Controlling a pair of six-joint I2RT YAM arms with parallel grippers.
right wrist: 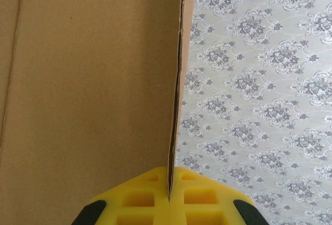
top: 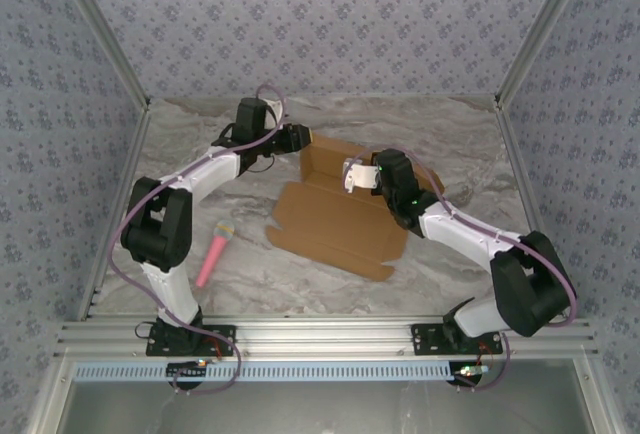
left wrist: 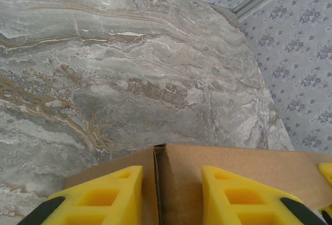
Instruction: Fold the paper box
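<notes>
Paper box (top: 330, 222): it is lying near the middle of the tabletop (top: 470, 154), between my two arms. It is a plain brown cardboard sheet, mostly flat, with notched flaps along its near edge.
Shape it is taking: a panel on the far side is standing up from the flat part, and my right wrist camera is looking along its thin cut edge.
Material: in the right wrist view the paper box (right wrist: 93, 80) is showing a matte, faintly speckled face with a straight crease line at the far left. The cut edge is showing a dark corrugated core.
Right pincer (right wrist: 169, 191): I am clamping its yellow fingers together on the upright panel's edge, with no gap showing beside the card. From above, this right pincer (top: 376, 153) is sitting over the raised panel.
Left pincer (left wrist: 171, 183): I am holding its yellow, ribbed fingers (left wrist: 104, 199) partly open, straddling a folded corner of the paper box (left wrist: 228, 155) without squeezing it. From above, the left pincer (top: 300, 140) is sitting at the box's far left corner.
Tabletop (left wrist: 129, 69): it is showing grey marble with brown veins.
Pink stick (top: 214, 256): it is lying on the tabletop left of the box, well apart from it.
Walls (top: 320, 14): they are showing a grey floral pattern.
</notes>
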